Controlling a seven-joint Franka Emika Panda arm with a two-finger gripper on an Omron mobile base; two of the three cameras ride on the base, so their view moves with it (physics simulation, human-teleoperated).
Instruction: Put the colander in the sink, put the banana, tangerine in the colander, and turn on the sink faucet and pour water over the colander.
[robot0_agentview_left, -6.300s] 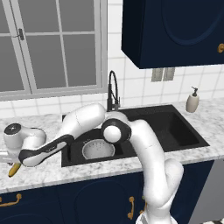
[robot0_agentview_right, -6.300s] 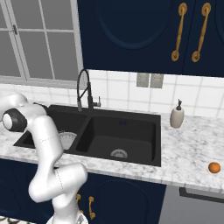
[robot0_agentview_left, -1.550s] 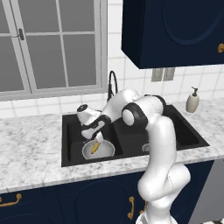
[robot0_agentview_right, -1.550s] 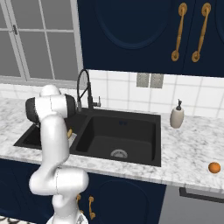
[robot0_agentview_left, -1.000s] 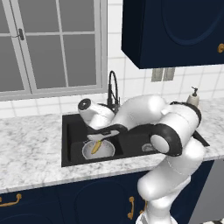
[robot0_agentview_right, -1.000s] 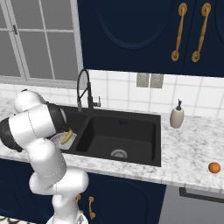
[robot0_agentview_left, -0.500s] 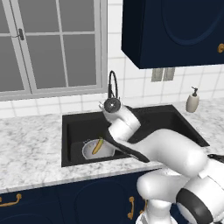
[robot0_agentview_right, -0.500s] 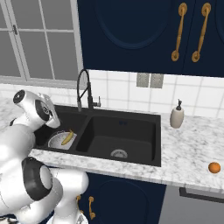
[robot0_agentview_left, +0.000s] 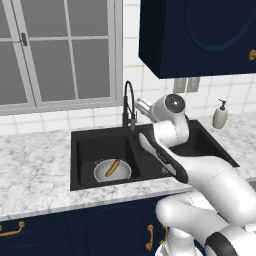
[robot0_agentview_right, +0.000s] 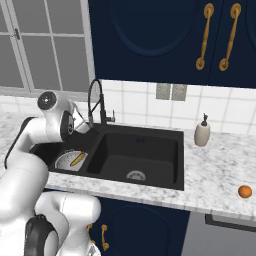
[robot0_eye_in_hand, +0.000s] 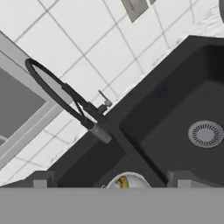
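Note:
The colander (robot0_agentview_left: 103, 175) sits in the left basin of the black sink (robot0_agentview_left: 75, 146), and the banana (robot0_agentview_left: 112, 167) lies inside it. The tangerine (robot0_agentview_right: 244, 191) rests on the counter far to the right of the sink. My gripper (robot0_eye_in_hand: 111, 178) hangs open and empty above the divider between the basins. It sits just right of the sink faucet (robot0_agentview_left: 128, 101), and its fingertips (robot0_eye_in_hand: 41, 179) stand wide apart. From the hand, the faucet (robot0_eye_in_hand: 65, 94) arches at left and the colander's rim (robot0_eye_in_hand: 131, 178) peeks up at the bottom. Water is out of view.
A beige soap dispenser (robot0_agentview_right: 202, 134) stands on the marble counter (robot0_agentview_right: 220, 165) right of the sink. The right basin holds nothing but its silver drain (robot0_eye_in_hand: 205, 133). A window is behind the counter on the left, and dark blue cabinets hang above on the right.
The banana, carried from the left counter, now lies in the colander. In the last second the arm swung up and right, away from the colander, until the open hand came beside the faucet.

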